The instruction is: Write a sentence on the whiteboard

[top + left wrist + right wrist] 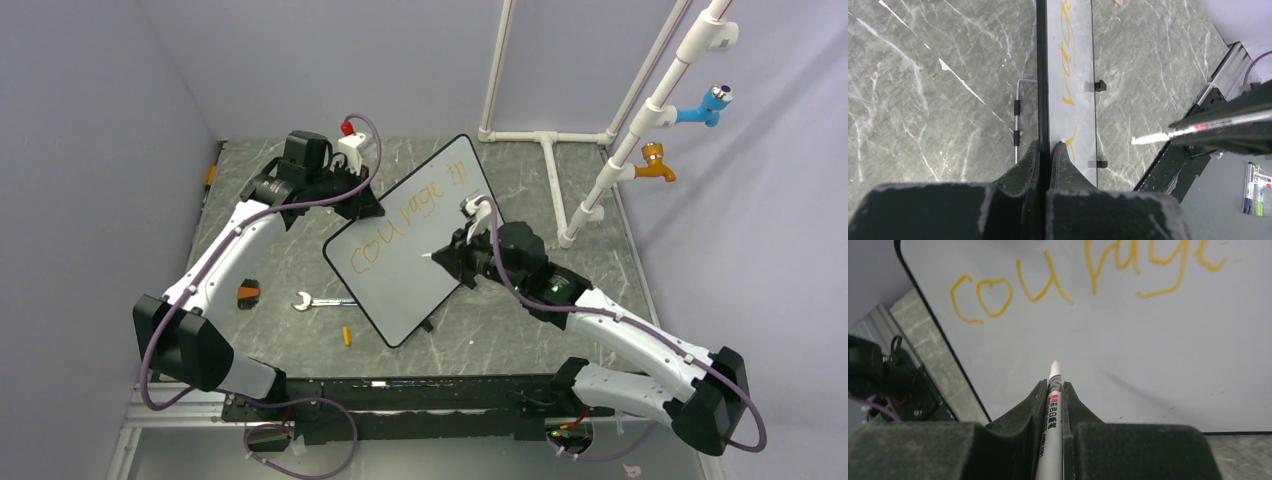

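The whiteboard [420, 262] stands tilted on the table, white with a thin black rim. My left gripper [368, 203] is shut on its upper left edge; in the left wrist view the gripper [1046, 146] pinches the rim of the whiteboard [1075, 60]. The sentence [400, 222] is orange letters reading "courage", clear in the right wrist view [1068, 275], with a few more strokes after it in the same row. My right gripper [455, 255] is shut on a silver marker [1053, 405], its white tip a little off the bare lower part of the whiteboard [1148, 350]. The marker also shows in the left wrist view [1168, 135].
A wrench [318, 301] lies on the table left of the board, with a small orange cap [347, 336] near it. A white pipe frame [560, 150] with blue and orange taps stands at the back right. Spare markers [1254, 187] lie off the table's edge.
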Action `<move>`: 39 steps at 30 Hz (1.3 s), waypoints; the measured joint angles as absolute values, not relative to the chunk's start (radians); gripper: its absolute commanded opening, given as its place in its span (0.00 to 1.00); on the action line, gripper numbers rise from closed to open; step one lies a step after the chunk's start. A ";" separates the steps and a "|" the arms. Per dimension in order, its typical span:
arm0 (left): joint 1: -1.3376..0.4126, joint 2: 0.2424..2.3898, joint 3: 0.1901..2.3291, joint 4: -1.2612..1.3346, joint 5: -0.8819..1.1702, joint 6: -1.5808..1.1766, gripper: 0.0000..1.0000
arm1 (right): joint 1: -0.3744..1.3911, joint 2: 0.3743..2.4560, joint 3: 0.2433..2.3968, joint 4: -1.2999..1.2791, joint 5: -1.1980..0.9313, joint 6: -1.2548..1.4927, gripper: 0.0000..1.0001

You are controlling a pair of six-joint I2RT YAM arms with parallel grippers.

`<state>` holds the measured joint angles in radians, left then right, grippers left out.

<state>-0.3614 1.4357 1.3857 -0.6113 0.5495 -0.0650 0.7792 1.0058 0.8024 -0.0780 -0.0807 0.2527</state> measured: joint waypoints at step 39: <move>-0.364 1.426 1.378 -0.611 0.525 -0.070 0.00 | 1.205 1.173 0.631 0.243 0.199 0.140 0.00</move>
<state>-0.3641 1.4258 1.3781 -0.6106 0.5247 -0.0696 1.2049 1.1728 0.6308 0.2428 0.1986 0.1402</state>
